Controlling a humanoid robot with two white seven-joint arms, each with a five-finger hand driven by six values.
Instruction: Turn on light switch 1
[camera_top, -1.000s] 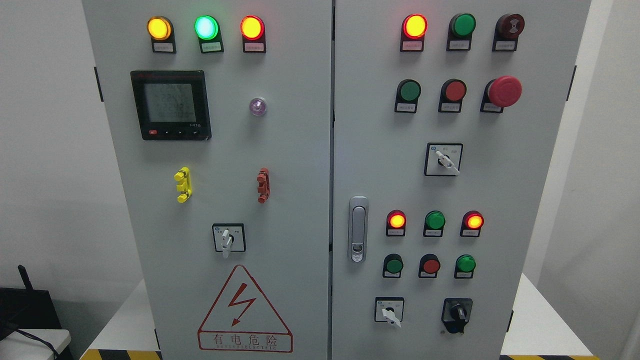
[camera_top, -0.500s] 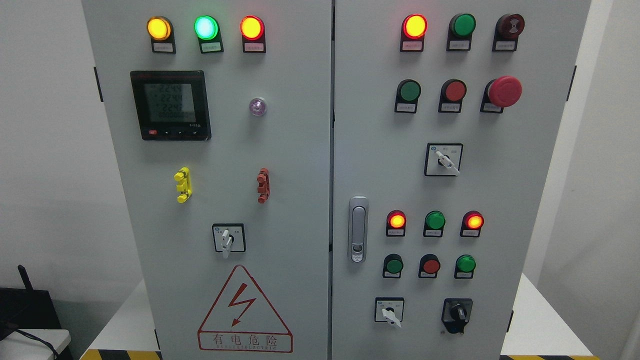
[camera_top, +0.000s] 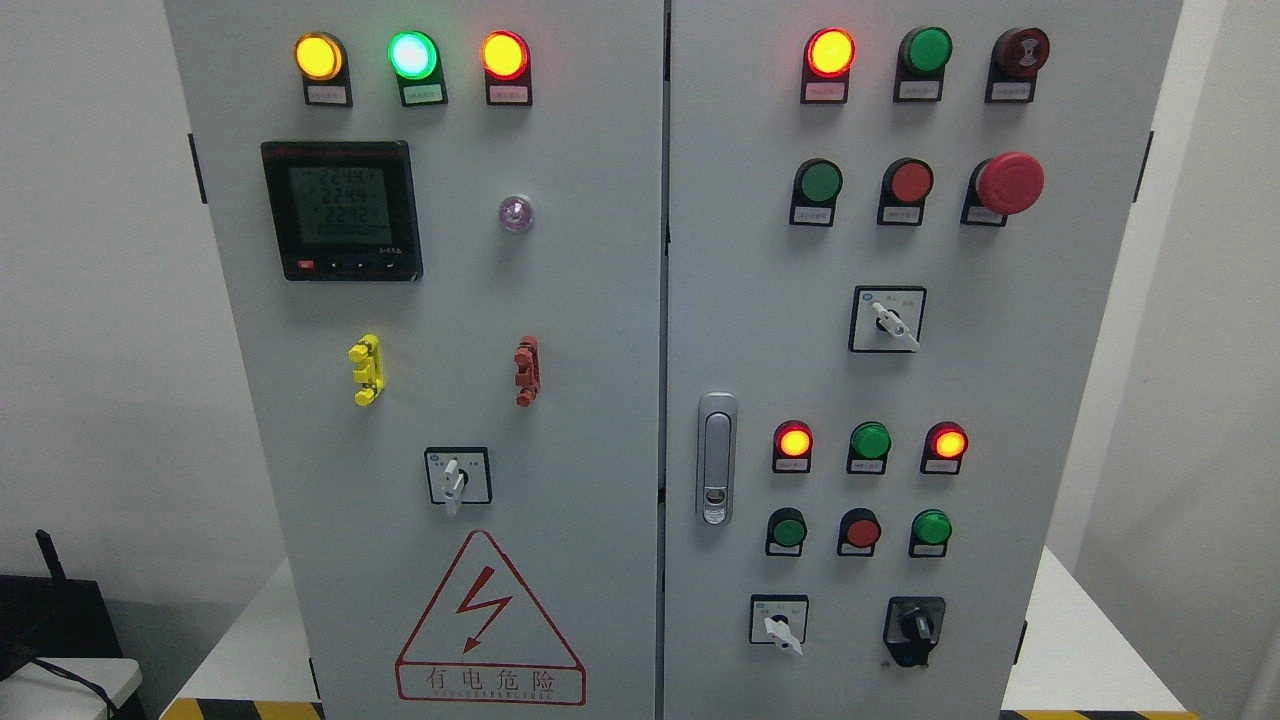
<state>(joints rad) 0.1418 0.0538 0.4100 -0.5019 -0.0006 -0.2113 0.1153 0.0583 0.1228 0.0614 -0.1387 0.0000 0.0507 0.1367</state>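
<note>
A grey electrical cabinet (camera_top: 600, 300) with two doors fills the head view. The left door carries a white rotary selector switch (camera_top: 456, 478) with its lever pointing down. On the right door sit a white selector (camera_top: 886, 320), a second white selector (camera_top: 779, 622) and a black rotary knob (camera_top: 914, 628). A row of green (camera_top: 819, 182) and red (camera_top: 910, 182) push buttons sits near the top, and another row with a green button (camera_top: 788, 530) lower down. I cannot tell which control is switch 1. Neither robot hand shows.
Lit lamps line the top: yellow (camera_top: 318, 56), green (camera_top: 412, 55), red (camera_top: 504, 55) and red (camera_top: 830, 52). A red mushroom stop button (camera_top: 1008, 182), a digital meter (camera_top: 342, 210) and a door latch (camera_top: 716, 458) protrude. Black equipment (camera_top: 50, 620) stands lower left.
Only the digits on the meter display differ. Nothing else has moved.
</note>
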